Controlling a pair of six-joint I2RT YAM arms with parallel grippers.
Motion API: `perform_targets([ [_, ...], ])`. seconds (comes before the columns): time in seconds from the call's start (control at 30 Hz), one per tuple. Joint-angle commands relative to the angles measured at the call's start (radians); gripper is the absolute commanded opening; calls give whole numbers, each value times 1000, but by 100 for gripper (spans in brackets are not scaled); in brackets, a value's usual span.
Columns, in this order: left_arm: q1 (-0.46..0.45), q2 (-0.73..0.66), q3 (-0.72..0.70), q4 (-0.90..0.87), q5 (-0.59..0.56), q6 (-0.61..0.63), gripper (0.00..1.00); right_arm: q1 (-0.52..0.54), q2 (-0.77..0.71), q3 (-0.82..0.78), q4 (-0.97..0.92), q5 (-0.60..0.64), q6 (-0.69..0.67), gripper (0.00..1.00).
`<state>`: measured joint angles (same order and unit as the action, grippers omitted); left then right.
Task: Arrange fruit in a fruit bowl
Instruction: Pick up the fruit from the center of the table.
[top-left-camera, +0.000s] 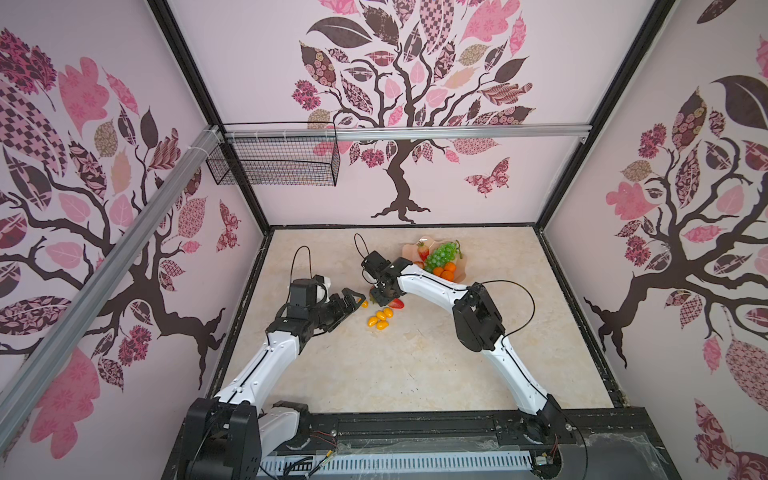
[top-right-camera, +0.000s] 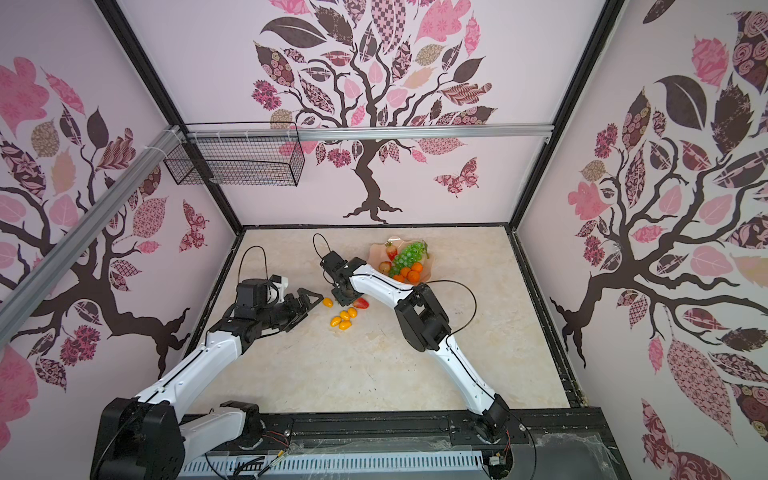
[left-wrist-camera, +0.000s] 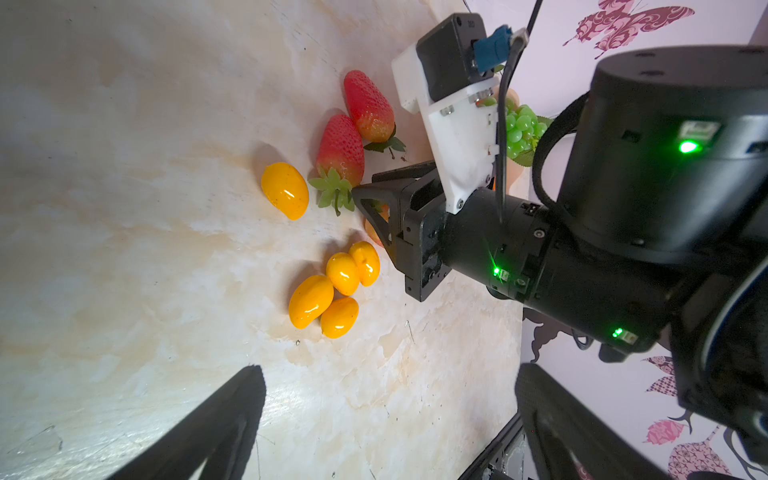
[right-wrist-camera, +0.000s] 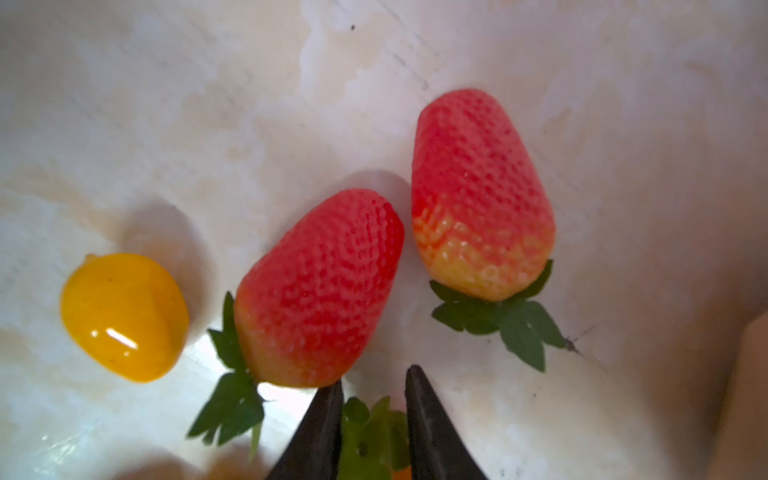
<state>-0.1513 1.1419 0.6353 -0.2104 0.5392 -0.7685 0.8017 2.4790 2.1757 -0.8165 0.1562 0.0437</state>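
Observation:
The fruit bowl (top-left-camera: 413, 248) stands at the back of the table. It holds the grape bunch (top-left-camera: 442, 253), a strawberry (top-left-camera: 422, 249) and tangerines (top-left-camera: 447, 273). My right gripper (right-wrist-camera: 374, 376) points down at the table left of the bowl. It is closing on the green leafy cap of a strawberry (top-left-camera: 397, 303). Two more strawberries (right-wrist-camera: 320, 291) (right-wrist-camera: 482, 195) and a yellow tomato (right-wrist-camera: 124, 316) lie just past its fingertips. Several tomatoes (top-left-camera: 380, 319) sit clustered nearby. My left gripper (left-wrist-camera: 392, 374) hovers open and empty beside the lone tomato (top-left-camera: 364, 304).
A black wire basket (top-left-camera: 276, 162) hangs on the rail at the back left, high above the table. Patterned walls close in the table on three sides. A black rail (top-left-camera: 415, 428) with both arm bases runs along the front edge.

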Motion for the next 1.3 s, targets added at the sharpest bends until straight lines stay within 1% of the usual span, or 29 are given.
perform_targets([
  [0.0, -2, -7, -21, 18, -4, 0, 98, -5, 29, 39, -26, -1, 1, 26],
  [0.33, -2, -2, -1, 4, -5, 7, 98, -11, 0, 33, -27, -7, 4, 15],
  [0.37, -2, -2, 3, 2, -5, 8, 98, -14, -42, 29, -26, -7, 4, 13],
  [0.5, -2, 2, 21, -4, -5, 17, 98, -26, -105, 4, -8, -14, 11, 8],
  [0.7, -11, 10, 52, -4, -19, 23, 98, -68, -237, -119, 50, -60, 41, 2],
  [0.8, -38, 26, 82, -5, -37, 30, 98, -91, -300, -161, 82, -71, 55, 0],
  [1.03, -132, 90, 173, 0, -110, 33, 98, -139, -451, -274, 224, -47, 60, 0],
  [1.17, -146, 125, 223, 26, -130, 7, 98, -171, -515, -342, 345, 7, 44, 0],
  [1.27, -149, 158, 277, 25, -150, -1, 98, -189, -539, -397, 462, 40, -9, 0],
])
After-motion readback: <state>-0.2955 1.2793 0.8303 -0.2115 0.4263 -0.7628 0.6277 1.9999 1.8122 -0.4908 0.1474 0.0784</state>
